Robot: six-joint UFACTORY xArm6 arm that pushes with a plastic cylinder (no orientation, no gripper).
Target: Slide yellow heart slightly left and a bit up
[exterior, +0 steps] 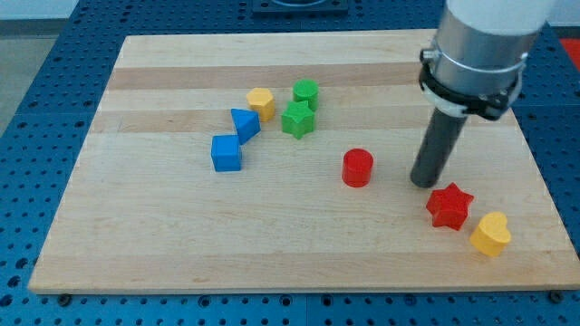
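Note:
The yellow heart (490, 234) lies near the board's bottom right corner. A red star (449, 206) sits just up and left of it, almost touching. My tip (423, 182) rests on the board just up and left of the red star, and well up and left of the yellow heart. A red cylinder (357, 167) stands to the left of my tip.
A cluster sits at the upper middle of the wooden board (136, 235): a yellow hexagon (261, 102), a green cylinder (305, 92), a green star (297, 119), a blue triangle (244, 124) and a blue cube (227, 153). The board's right edge is close to the heart.

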